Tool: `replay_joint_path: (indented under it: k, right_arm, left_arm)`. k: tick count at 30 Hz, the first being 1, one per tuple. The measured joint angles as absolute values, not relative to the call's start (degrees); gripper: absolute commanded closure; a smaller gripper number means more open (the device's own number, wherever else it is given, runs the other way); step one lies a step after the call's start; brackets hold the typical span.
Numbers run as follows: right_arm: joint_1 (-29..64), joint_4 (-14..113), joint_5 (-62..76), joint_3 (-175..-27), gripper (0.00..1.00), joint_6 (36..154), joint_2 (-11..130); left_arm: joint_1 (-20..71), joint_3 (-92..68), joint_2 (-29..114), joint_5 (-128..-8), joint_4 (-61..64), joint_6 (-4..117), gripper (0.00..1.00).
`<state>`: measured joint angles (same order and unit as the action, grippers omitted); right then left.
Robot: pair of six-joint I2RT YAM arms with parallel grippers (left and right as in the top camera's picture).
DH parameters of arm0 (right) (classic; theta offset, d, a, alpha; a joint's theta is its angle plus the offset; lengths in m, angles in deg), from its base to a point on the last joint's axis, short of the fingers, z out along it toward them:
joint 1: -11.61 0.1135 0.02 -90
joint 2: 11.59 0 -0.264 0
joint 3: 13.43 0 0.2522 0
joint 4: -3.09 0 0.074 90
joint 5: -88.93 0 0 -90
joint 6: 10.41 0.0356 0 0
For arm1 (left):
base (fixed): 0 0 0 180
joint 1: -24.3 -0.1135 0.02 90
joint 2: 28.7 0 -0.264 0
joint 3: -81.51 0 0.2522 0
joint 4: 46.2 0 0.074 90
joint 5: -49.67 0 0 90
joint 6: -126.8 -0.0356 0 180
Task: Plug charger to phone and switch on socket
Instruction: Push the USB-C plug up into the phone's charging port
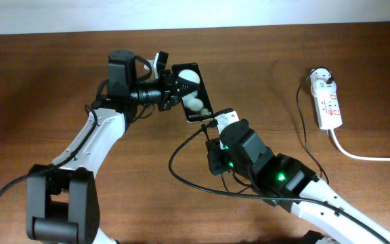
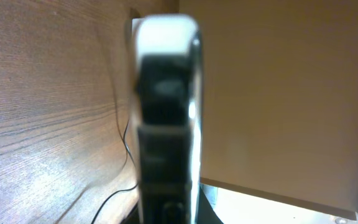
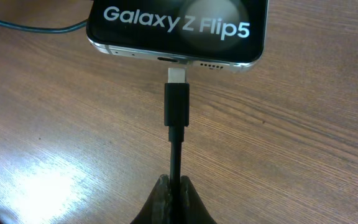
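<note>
My left gripper (image 1: 172,87) is shut on the black phone (image 1: 195,102) and holds it tilted above the table, white patches up. In the left wrist view the phone (image 2: 166,124) shows edge-on and blurred. My right gripper (image 3: 176,190) is shut on the charger cable just behind its black plug (image 3: 176,104). The silver tip sits right at the port in the phone's bottom edge (image 3: 173,59), lined up and about touching it. In the overhead view the right gripper (image 1: 213,129) is just below the phone. The cable (image 1: 175,166) loops back to the white adapter (image 1: 320,74) on the socket (image 1: 330,103).
The socket lies at the far right of the wooden table, its thick white cord (image 1: 364,154) running off the right edge. The slack charger cable runs across the table under my right arm (image 1: 276,176). A pale wall (image 1: 195,10) borders the far edge.
</note>
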<state>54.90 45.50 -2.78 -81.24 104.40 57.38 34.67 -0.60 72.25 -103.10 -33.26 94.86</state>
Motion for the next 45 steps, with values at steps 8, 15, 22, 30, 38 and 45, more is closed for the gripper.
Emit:
replay_joint_path:
  k: [8, 15, 22, 30, 38, 45]
  right_arm:
    - [54.9, 45.5, -2.8, -81.2, 0.96, 104.4, 57.4]
    - [54.9, 45.4, -2.7, -81.2, 0.96, 104.4, 57.4]
    - [54.9, 44.9, -2.5, -81.2, 0.96, 104.4, 57.4]
    - [54.9, 44.9, -2.5, -81.2, 0.96, 104.4, 57.4]
    - [54.9, 44.4, -2.2, -81.2, 0.96, 104.4, 57.4]
    - [54.9, 44.4, -2.1, -81.2, 0.96, 104.4, 57.4]
  left_arm:
    - [34.7, -0.6, 72.2, -103.0, -33.2, 91.5, 1.0]
    - [34.7, -0.6, 72.2, -102.6, -33.2, 90.3, 1.0]
    - [34.7, -0.6, 72.2, -102.4, -33.3, 90.3, 1.0]
    - [34.7, -0.6, 72.2, -102.7, -33.3, 91.0, 1.0]
    - [34.4, -0.6, 72.2, -102.9, -33.1, 91.0, 1.0]
    - [34.4, -0.6, 72.2, -103.1, -33.1, 91.2, 1.0]
